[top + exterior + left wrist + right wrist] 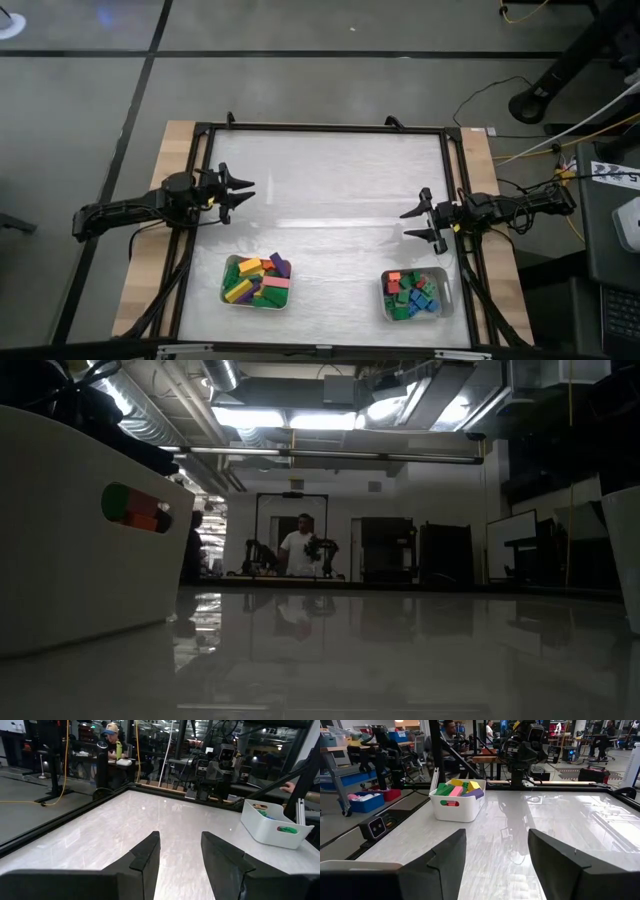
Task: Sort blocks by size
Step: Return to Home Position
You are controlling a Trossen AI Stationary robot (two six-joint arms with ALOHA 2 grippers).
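Long blocks in yellow, green, purple and pink fill a pale tray near the table's front, left of centre; the right wrist view shows that tray too. Short blocks in red, green and blue fill a second tray at the front right, also seen in the left wrist view. My left gripper stands open at the table's left edge, pointing level inward. My right gripper stands open at the right edge. Neither has anything between its fingers.
A black frame borders the white table top. The middle and far part of the table lies bare. Cables run on the floor to the right. People stand in the room beyond the table.
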